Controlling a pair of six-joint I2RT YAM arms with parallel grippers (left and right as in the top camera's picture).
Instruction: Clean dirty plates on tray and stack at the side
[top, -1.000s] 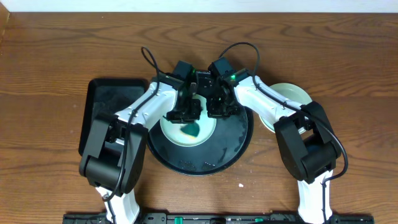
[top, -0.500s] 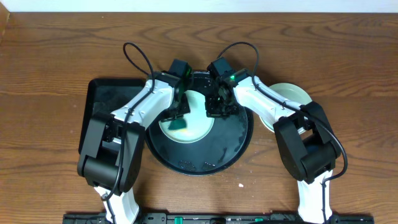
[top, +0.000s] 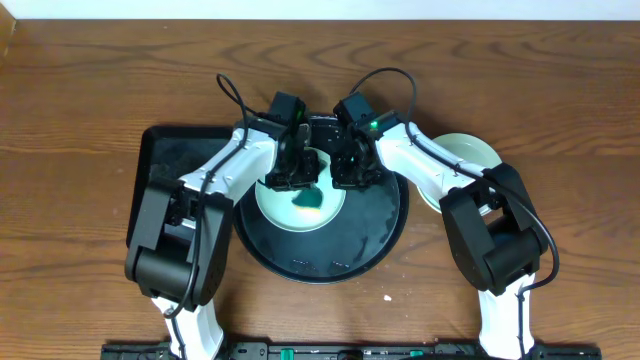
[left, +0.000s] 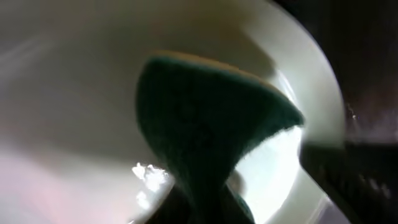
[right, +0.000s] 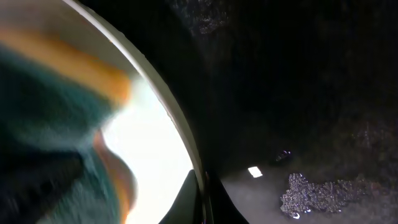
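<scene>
A pale mint plate (top: 285, 207) lies on the left half of the round black tray (top: 375, 225). My left gripper (top: 297, 178) is shut on a green sponge (top: 309, 205) with an orange backing and presses it on the plate's middle. The left wrist view shows the sponge (left: 205, 124) against the plate (left: 74, 93). My right gripper (top: 350, 172) is shut on the plate's right rim. In the right wrist view its fingers (right: 202, 199) pinch the rim (right: 168, 112), with the sponge (right: 50, 106) blurred at the left. Another pale plate (top: 470, 155) lies on the table to the right, partly hidden by my right arm.
A rectangular black tray (top: 170, 165) lies left of the round tray, under my left arm. The round tray's floor (right: 298, 93) is wet, with a patch of droplets (right: 323, 193). A small white speck (top: 388, 297) lies on the wooden table near the front.
My left gripper swept the sponge to the plate's left side, then back toward its middle. The right gripper has kept its hold on the rim and has not moved.
</scene>
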